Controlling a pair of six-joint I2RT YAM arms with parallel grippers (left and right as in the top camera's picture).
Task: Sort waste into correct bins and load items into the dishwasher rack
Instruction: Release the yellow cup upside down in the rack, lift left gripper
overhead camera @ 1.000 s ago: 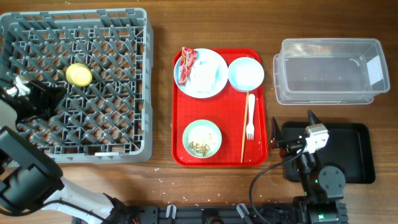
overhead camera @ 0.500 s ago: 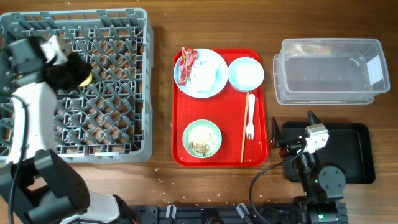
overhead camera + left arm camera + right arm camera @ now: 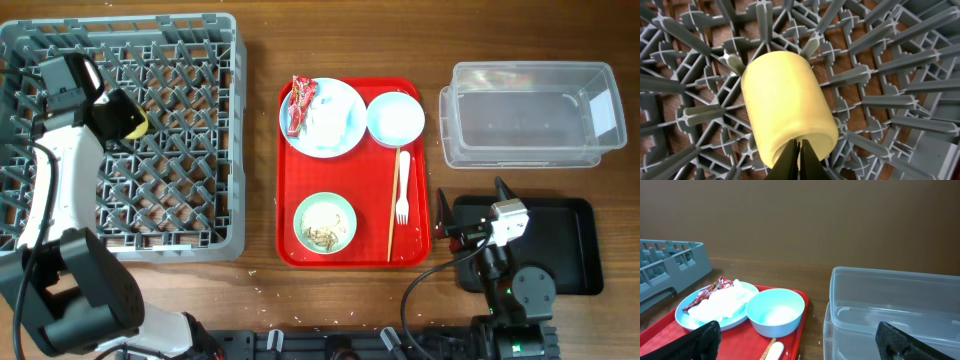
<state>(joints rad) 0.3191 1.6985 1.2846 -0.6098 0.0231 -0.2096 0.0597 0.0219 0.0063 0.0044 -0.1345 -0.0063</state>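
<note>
The yellow cup lies on its side among the pegs of the grey dishwasher rack. My left gripper is shut, its tips together at the cup's rim and nothing pinched between them. The pale blue plate carries a red wrapper and white tissue. Beside it stands the light blue bowl. The mint bowl holds food scraps. A white fork and a chopstick lie on the red tray. My right gripper hangs open over the black tray.
The clear tub stands at the back right, behind the black tray. Bare wooden table shows between the rack and the red tray. The right wrist view shows the tub and the light blue bowl close ahead.
My left arm has swung from the rack's left edge over to the yellow cup, its gripper shut throughout. The right arm has not moved.
</note>
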